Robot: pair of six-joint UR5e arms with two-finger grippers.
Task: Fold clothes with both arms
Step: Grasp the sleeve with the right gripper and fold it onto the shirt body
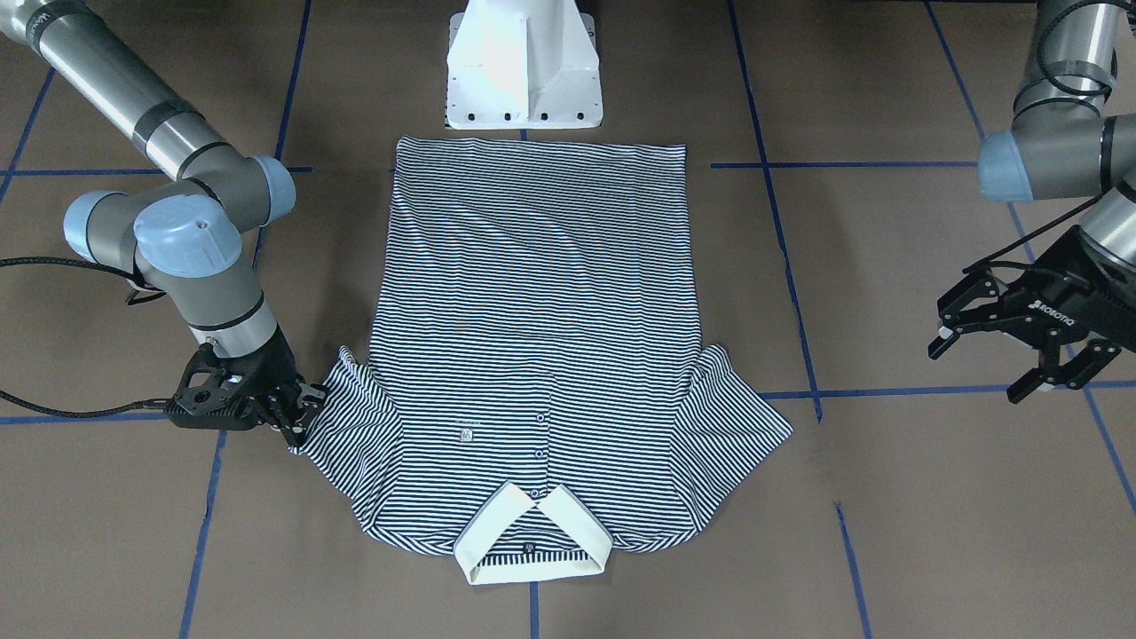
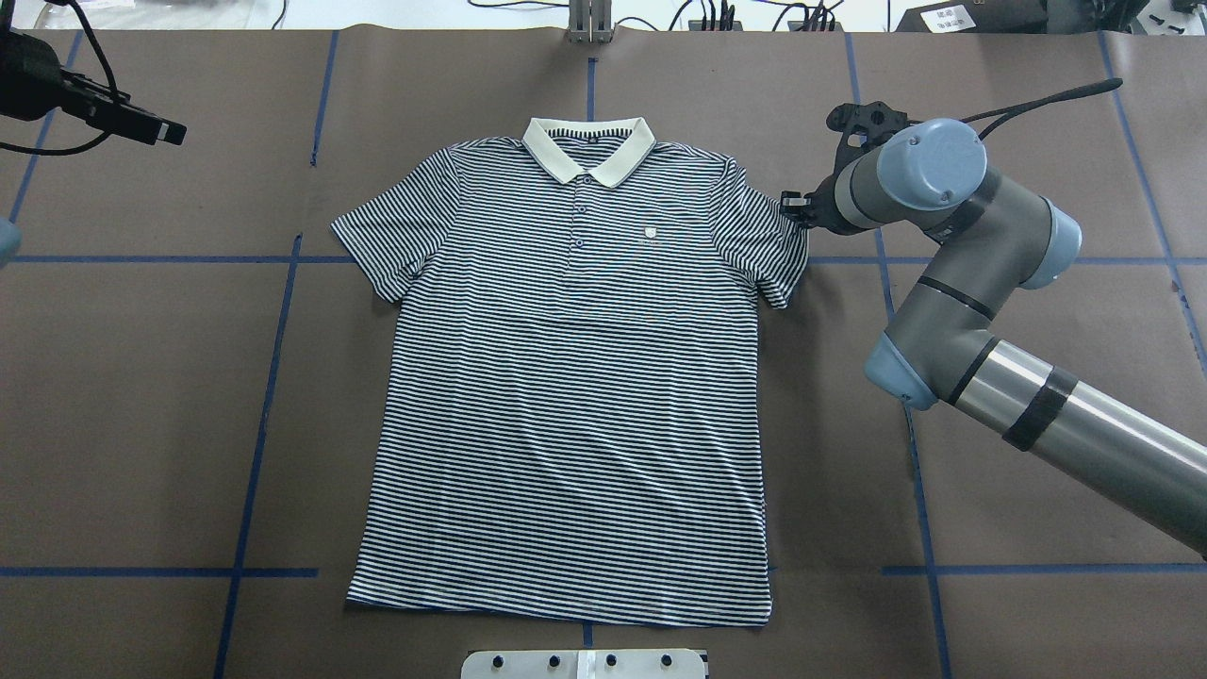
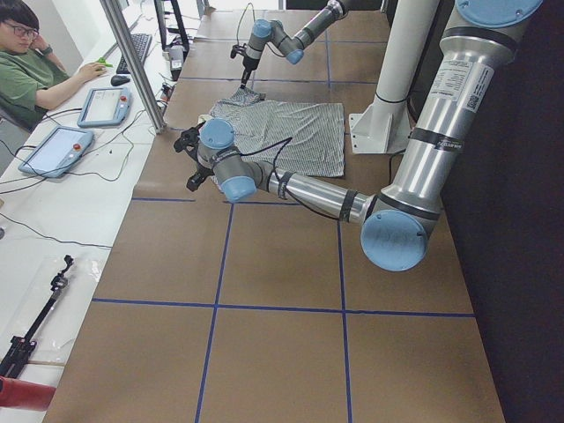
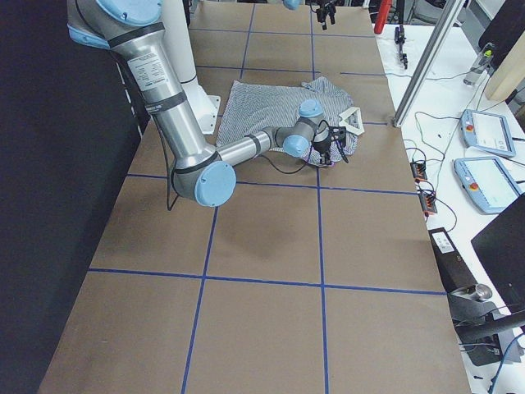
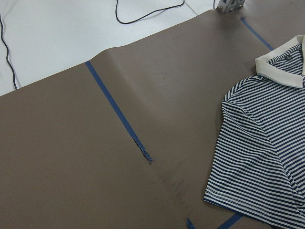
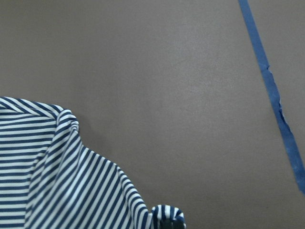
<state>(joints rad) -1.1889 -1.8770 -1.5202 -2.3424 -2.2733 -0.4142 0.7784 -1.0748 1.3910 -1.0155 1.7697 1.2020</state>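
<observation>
The striped polo shirt (image 1: 532,311) lies flat and face up on the brown table (image 1: 887,497), cream collar (image 1: 532,532) away from the robot. It also shows in the overhead view (image 2: 566,396). My right gripper (image 1: 297,417) is low at the tip of the shirt's sleeve (image 2: 768,245), shut on its hem. The right wrist view shows the sleeve (image 6: 62,181) bunched and pinched at the bottom edge. My left gripper (image 1: 981,368) is open and empty, raised above the table well outside the other sleeve (image 1: 741,417). That sleeve also shows in the left wrist view (image 5: 248,157).
The white pedestal base (image 1: 524,71) stands at the shirt's bottom hem. Blue tape lines (image 2: 255,453) cross the brown table cover. An operator (image 3: 26,70) sits at a side desk with tablets (image 3: 57,150) beyond the table's far edge.
</observation>
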